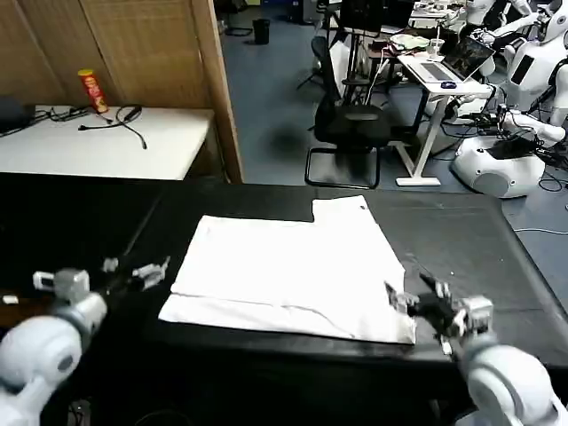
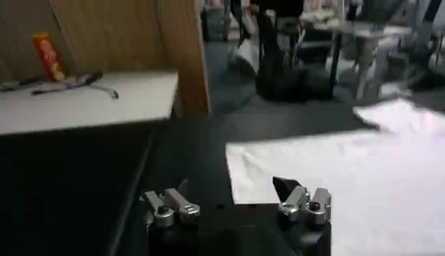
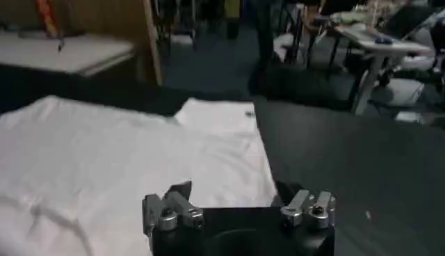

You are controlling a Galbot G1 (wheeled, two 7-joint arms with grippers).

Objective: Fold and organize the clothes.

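No lettering, brand, number or sign can be read anywhere. The white T-shirt [image 1: 293,277] on the black tabletop [image 1: 461,240] is seen plain side up, with no print legible on it. A red and yellow can [image 1: 92,90] stands at about ten o'clock in the head view, on the white side table [image 1: 106,146] (its label is printed, but the markings are too small to be made out).
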